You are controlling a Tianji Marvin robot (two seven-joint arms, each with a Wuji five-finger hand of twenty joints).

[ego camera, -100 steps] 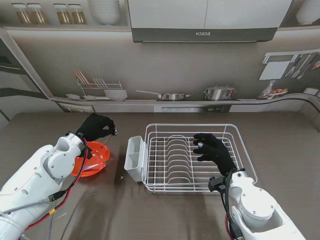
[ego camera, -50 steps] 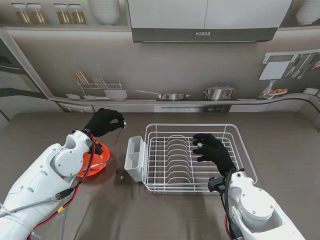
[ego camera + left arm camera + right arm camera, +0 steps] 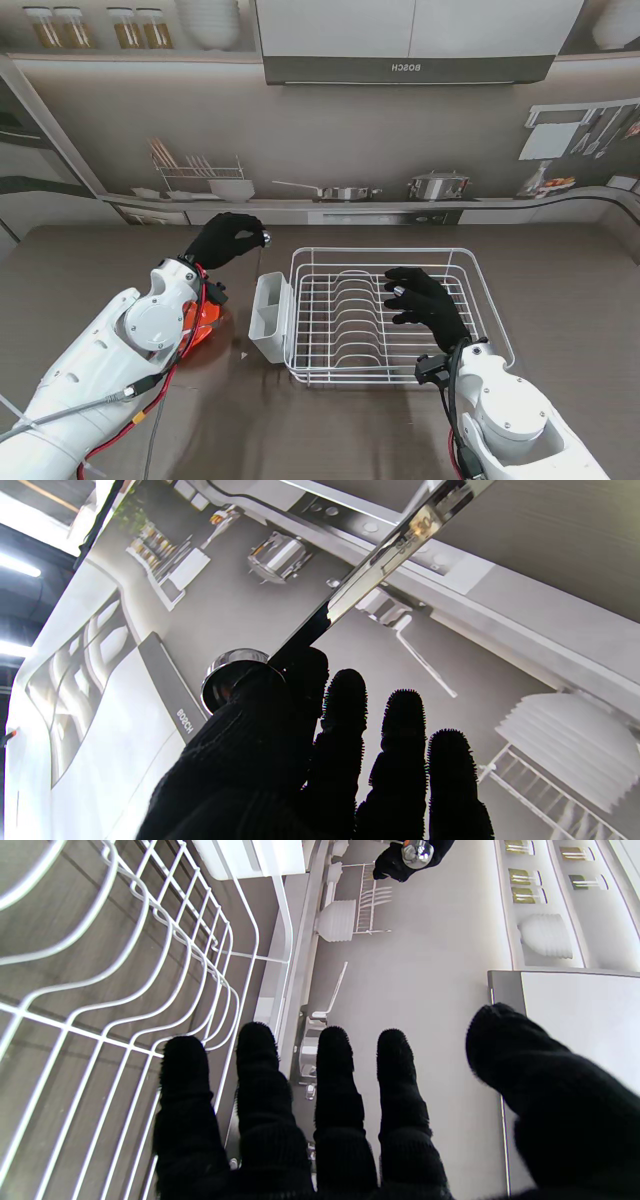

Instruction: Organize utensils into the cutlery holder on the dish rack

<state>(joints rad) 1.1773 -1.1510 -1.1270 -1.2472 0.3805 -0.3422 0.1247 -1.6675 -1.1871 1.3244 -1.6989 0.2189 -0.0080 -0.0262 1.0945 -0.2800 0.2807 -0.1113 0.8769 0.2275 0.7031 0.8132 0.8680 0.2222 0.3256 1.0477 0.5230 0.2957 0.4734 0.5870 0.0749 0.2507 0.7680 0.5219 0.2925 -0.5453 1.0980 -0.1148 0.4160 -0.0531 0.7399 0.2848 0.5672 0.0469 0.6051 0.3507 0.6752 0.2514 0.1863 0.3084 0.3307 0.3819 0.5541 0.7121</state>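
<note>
Fingers of the left hand (image 3: 228,241) are clenched around a steel utensil (image 3: 370,570), while the right hand (image 3: 425,303) rests spread and holding nothing over the dish rack (image 3: 480,290). From the rack's centre, the white cutlery holder (image 3: 270,315) hangs at nine o'clock and the carried utensil hovers at about ten o'clock, just beyond the holder. By my judgement the holder looks unfilled, so the drop-in remains; whether more utensils wait in the red bowl (image 3: 205,312) is hidden.

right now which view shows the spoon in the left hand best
The left wrist view: the spoon fills it, shiny shaft pinched by the left hand. The stand view shows only a glint; the right wrist view just the left thumb's metal cap.
</note>
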